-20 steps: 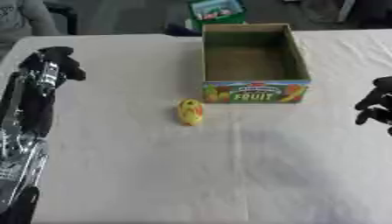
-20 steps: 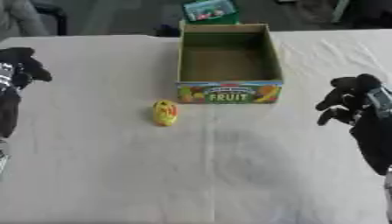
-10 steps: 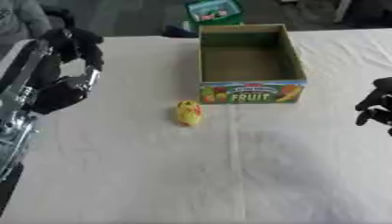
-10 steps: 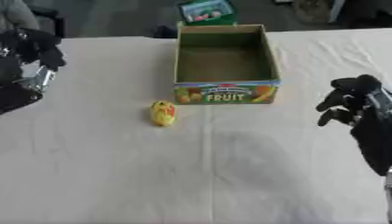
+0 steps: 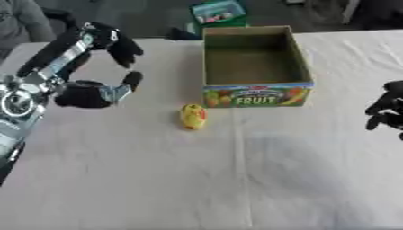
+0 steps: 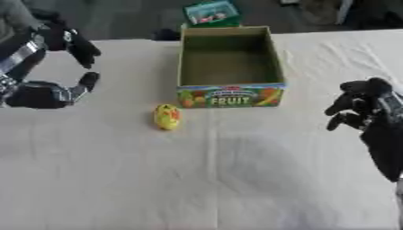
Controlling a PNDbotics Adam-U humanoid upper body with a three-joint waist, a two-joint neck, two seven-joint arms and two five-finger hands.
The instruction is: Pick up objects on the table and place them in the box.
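Observation:
A small yellow object with red and green marks (image 5: 193,117) lies on the white tablecloth just in front of the box's left corner. The cardboard box (image 5: 256,93), printed FRUIT on its front, stands open and looks empty inside. My left hand (image 5: 98,87) hovers left of the yellow object, half open, fingers and thumb curved with nothing between them. My right hand (image 6: 358,108) hangs at the right edge, fingers curled, holding nothing.
A green printed package (image 5: 217,11) lies beyond the table's far edge behind the box. A person's grey sleeve (image 5: 20,18) shows at the top left corner. The tablecloth (image 5: 236,179) stretches toward me in front of the box.
My left hand has swung in from the left edge toward the yellow object. My right hand has stayed where it was.

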